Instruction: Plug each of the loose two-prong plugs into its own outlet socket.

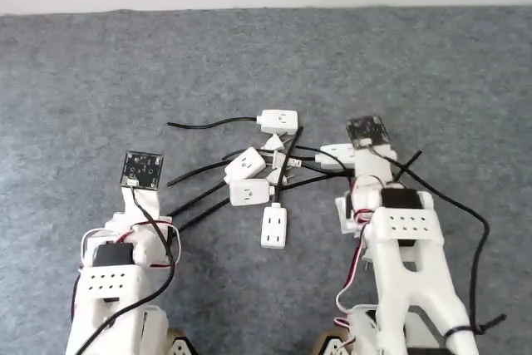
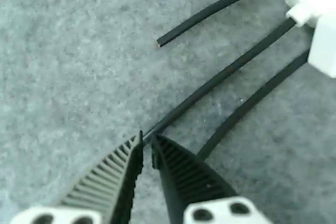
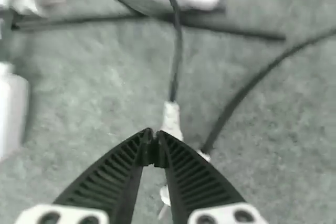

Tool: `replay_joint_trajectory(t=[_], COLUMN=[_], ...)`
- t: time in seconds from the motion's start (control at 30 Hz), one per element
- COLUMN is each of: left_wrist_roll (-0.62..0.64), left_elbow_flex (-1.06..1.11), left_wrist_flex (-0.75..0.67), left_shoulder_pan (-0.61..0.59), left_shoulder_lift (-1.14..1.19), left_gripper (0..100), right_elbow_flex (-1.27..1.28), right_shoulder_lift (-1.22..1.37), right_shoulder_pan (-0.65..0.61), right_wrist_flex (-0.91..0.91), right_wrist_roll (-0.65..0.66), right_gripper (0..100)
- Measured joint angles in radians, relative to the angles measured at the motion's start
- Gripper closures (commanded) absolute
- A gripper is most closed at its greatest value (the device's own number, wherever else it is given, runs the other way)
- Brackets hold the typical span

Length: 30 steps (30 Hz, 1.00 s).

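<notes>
High view, outlet sockets on grey worktop, left claw closed on black cable, left of sockets, right claw closed, right of sockets, over white plug.

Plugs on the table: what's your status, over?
Left gripper shut over a black cable. Right gripper shut over a white plug. Sockets bunched mid-table, cables tangled among them.
</notes>
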Motion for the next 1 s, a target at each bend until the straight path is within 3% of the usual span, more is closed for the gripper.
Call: replay_joint_trajectory(t=[0.4,0.77,1.0], left_wrist_roll=[-0.002,-0.002,-0.002], left_elbow_flex=[0.0,0.0,0.0], left_wrist_flex=[0.0,0.0,0.0], left_shoulder_pan=[0.0,0.0,0.0], left_shoulder_lift=[0.0,0.0,0.0], left_gripper=[98,98,98], right_elbow_flex=[-0.1,-0.097,-0.097], right_shoulder_lift=[0.27,0.212,0.115], right_shoulder_pan=[0.18,0.186,0.087], right_wrist_flex=[-0.003,0.006,0.006], right_wrist_roll=[0.075,0.063,0.023], right_gripper=[99.1,99.0,99.0])
